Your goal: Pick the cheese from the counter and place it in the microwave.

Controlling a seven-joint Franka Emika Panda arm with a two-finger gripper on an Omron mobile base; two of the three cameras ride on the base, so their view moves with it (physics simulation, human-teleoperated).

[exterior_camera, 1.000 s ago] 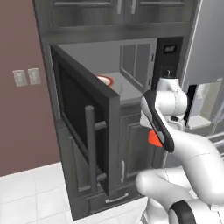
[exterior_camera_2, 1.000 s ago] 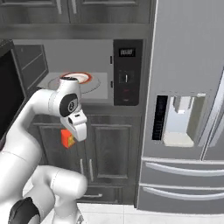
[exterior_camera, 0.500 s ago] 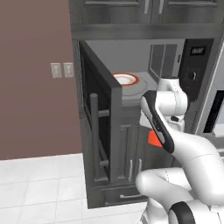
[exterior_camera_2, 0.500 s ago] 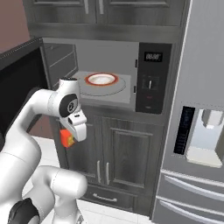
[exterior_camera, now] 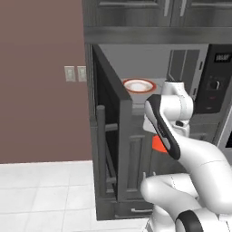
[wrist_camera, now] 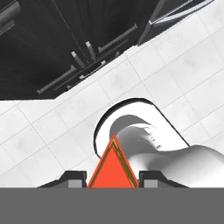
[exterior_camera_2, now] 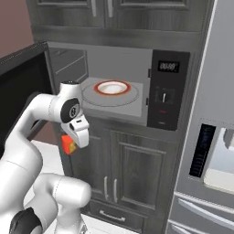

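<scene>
The cheese (exterior_camera_2: 68, 144), a small red-orange wedge, hangs below my gripper (exterior_camera_2: 73, 139), which is shut on it. In the hand view the cheese (wrist_camera: 113, 168) sits between the dark fingertips (wrist_camera: 76, 183), pointing down at the floor. The microwave (exterior_camera_2: 114, 77) stands open in front of me, its dark glass door (exterior_camera: 106, 136) swung out to the left. Inside its grey cavity lies a red-rimmed white plate (exterior_camera_2: 111, 87). The cheese (exterior_camera: 158, 144) is held lower than the cavity floor, in front of the cabinet doors. The counter is out of view.
The black control panel (exterior_camera_2: 167, 89) is right of the cavity. A steel fridge with a dispenser (exterior_camera_2: 215, 160) stands further right. Dark cabinet doors (exterior_camera_2: 123, 169) lie under the microwave and white floor tiles (exterior_camera: 41, 195) below. The open door's bar handle (exterior_camera: 100, 149) juts out near the arm.
The whole picture has shifted as the base moved: the microwave now sits further right in the left view and more central in the right view. The cheese stays in the shut gripper.
</scene>
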